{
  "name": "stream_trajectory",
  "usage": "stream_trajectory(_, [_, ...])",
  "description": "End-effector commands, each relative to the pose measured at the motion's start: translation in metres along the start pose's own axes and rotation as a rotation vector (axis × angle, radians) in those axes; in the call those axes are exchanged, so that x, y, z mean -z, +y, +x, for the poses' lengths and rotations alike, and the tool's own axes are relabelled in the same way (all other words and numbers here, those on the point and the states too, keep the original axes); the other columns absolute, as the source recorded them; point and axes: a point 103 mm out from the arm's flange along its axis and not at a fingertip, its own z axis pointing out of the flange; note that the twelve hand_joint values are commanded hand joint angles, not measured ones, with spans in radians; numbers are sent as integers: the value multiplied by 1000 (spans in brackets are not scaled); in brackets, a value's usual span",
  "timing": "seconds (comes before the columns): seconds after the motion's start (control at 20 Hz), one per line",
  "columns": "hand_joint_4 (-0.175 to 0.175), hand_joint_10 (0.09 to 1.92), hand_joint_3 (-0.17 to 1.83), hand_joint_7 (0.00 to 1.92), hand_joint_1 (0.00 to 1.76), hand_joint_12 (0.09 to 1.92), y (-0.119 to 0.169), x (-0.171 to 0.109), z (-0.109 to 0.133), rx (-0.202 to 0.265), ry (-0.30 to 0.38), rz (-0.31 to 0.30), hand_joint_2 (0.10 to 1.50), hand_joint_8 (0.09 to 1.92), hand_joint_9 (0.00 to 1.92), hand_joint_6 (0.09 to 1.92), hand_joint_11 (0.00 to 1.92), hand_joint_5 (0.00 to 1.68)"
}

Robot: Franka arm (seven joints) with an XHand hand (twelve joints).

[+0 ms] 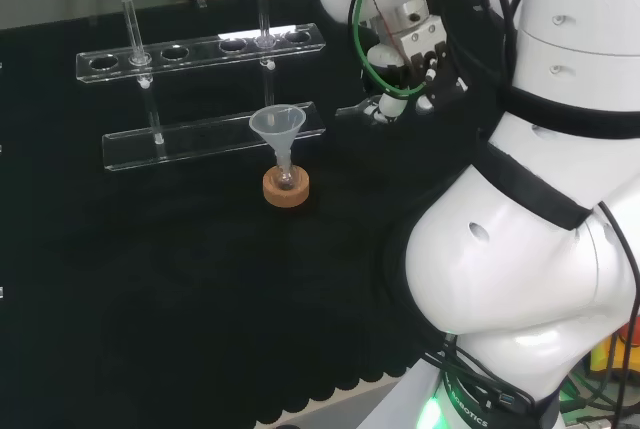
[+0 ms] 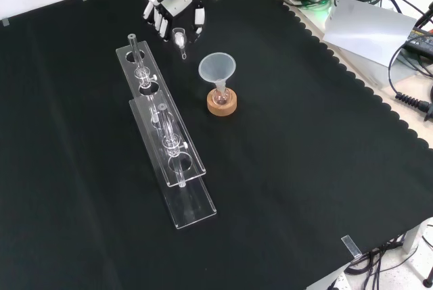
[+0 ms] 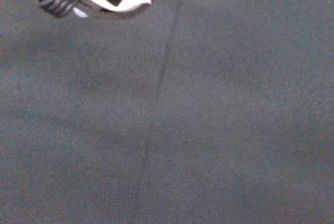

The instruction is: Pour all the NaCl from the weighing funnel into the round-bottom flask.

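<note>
I have the hand (image 2: 177, 7) up near the far edge of the black cloth (image 2: 304, 134) in the front view, fingers curled down around a small clear vessel, the weighing funnel (image 2: 179, 38), whose spout end pokes out below the fingertips toward the middle of the bench. From here I judge it pinched rather than cradled, though the glass is hard to read and I can't tell how much salt sits in it. The target is the round-bottom flask (image 2: 221, 98) on its cork ring (image 2: 222, 105), with a translucent plastic funnel (image 2: 216, 69) standing upright in its neck. In the front view that mouth lies just down and to the right of the hand, close but clearly apart; in the head view the hand (image 1: 400, 84) sits to the right of the plastic funnel (image 1: 277, 127), at about the same height or a little above it. The clear tube rack (image 2: 162, 134) runs along the cloth beside the flask, so my path should stay on the flask's open side. Next I'd carry the weighing funnel's long axis over that mouth, spout leading, then tip.
</note>
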Motion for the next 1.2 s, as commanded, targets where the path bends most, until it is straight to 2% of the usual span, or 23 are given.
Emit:
stream_trajectory(0.05, [175,465,621,906,1084,1288,-18,17,1,-3,-19,19,726,644,1044,863,511,1157])
stream_trajectory(0.6, [175,464,630,912,1085,1285,-38,56,-4,-11,-47,1,721,643,1048,863,517,1159])
stream_trajectory(1.2, [175,463,639,919,1085,1282,-50,91,24,40,-88,-13,716,642,1052,865,525,1160])
